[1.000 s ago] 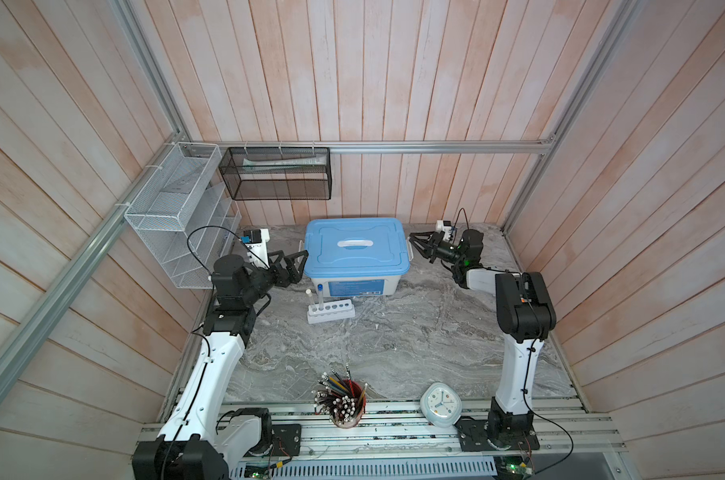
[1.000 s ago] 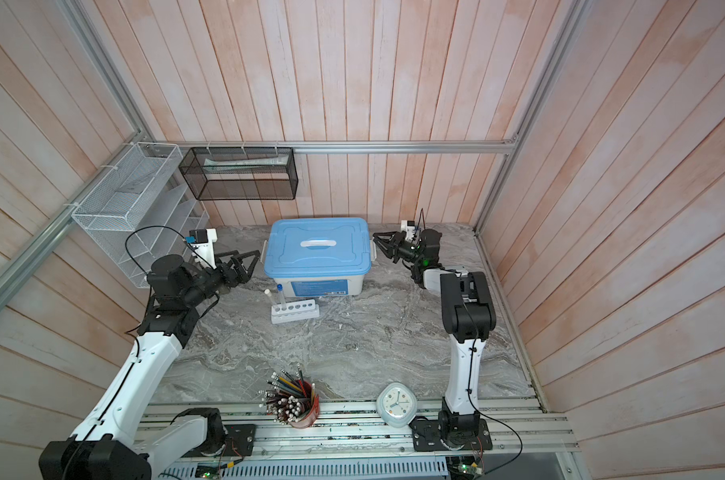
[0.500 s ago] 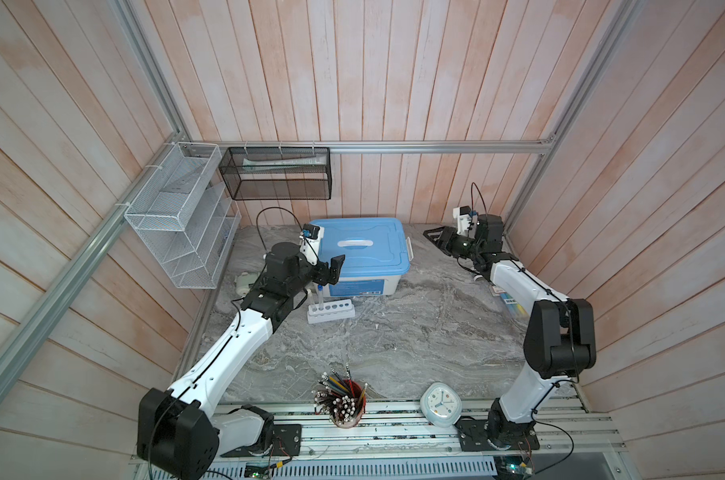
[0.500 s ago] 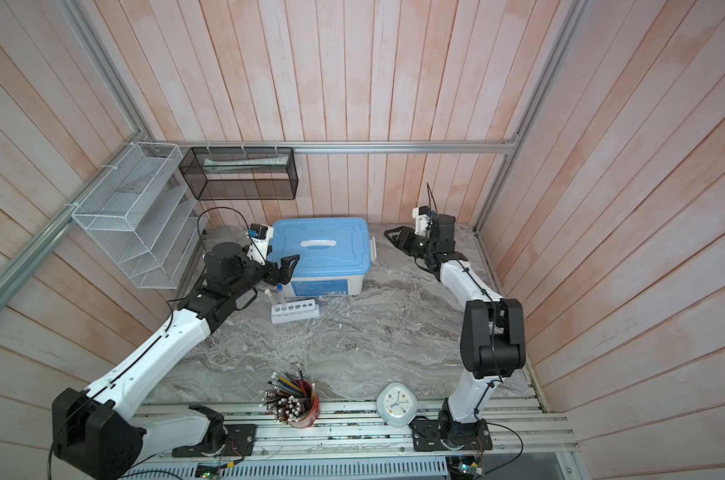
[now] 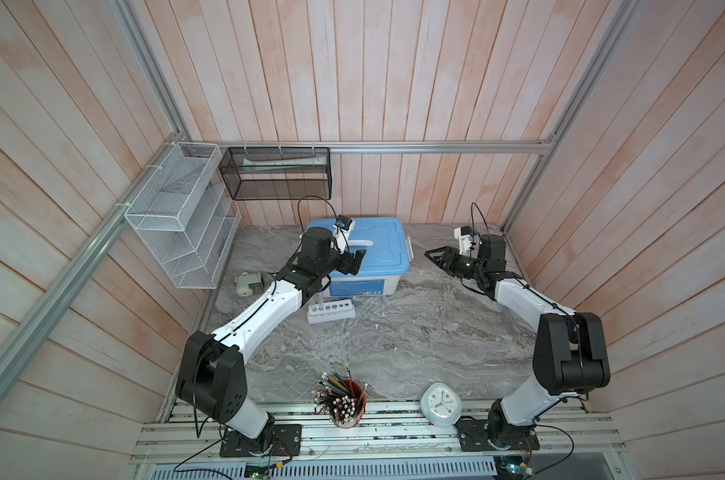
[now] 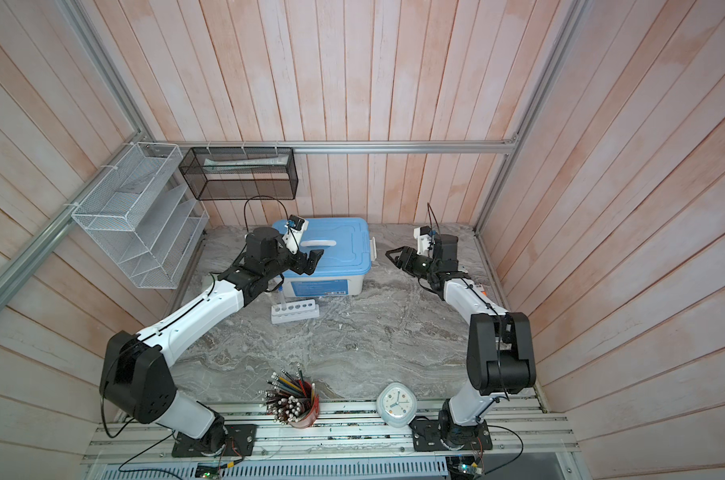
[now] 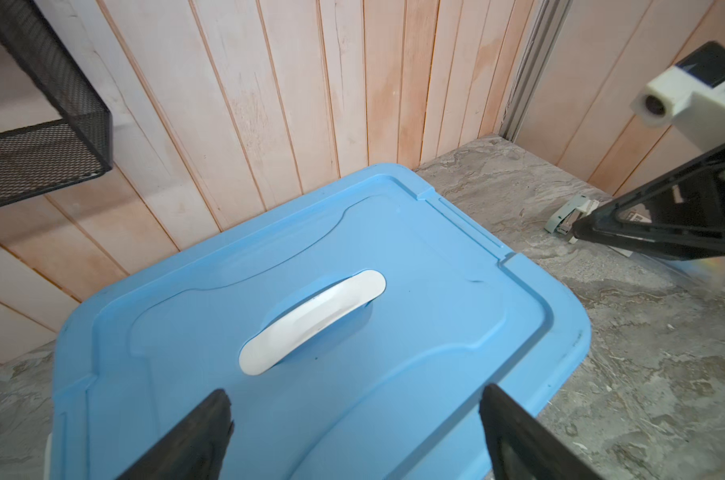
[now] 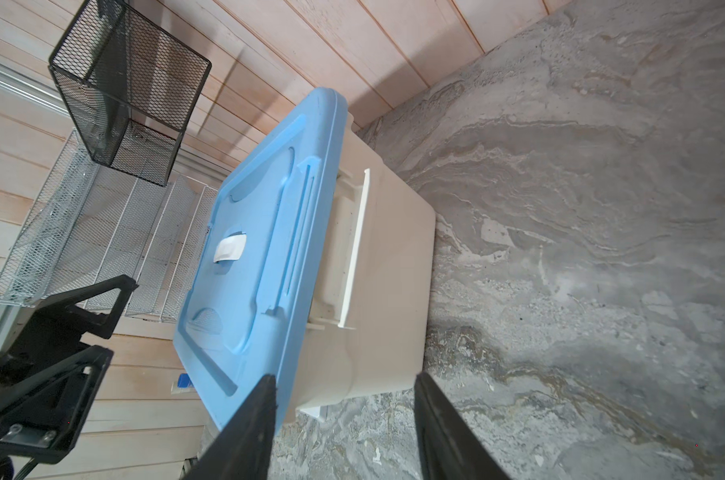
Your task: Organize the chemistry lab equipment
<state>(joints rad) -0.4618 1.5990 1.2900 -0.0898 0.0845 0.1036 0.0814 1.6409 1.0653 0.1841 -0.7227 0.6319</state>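
A white six-hole rack (image 5: 331,311) (image 6: 296,311) lies on the marble table in front of a blue-lidded storage box (image 5: 381,249) (image 6: 344,245). Two clear tubes stand in the rack's left end. My left gripper (image 5: 355,262) (image 7: 354,395) hangs open over the near left part of the lid (image 7: 394,249), short of its white handle (image 7: 313,322), holding nothing. My right gripper (image 5: 433,257) (image 8: 347,380) is open and empty, a short way right of the box and level with its side latch (image 8: 354,249). No other lab pieces show.
A red cup of pencils (image 5: 344,405) and a white clock (image 5: 440,405) stand at the front edge. A white wire shelf (image 5: 182,216) and a black mesh basket (image 5: 275,174) hang on the walls. A small pale device (image 5: 248,284) sits by the left wall.
My left arm has swung right from beside the box until its open gripper is over the lid. The right arm has drawn its elbow back and its jaws have spread wider.
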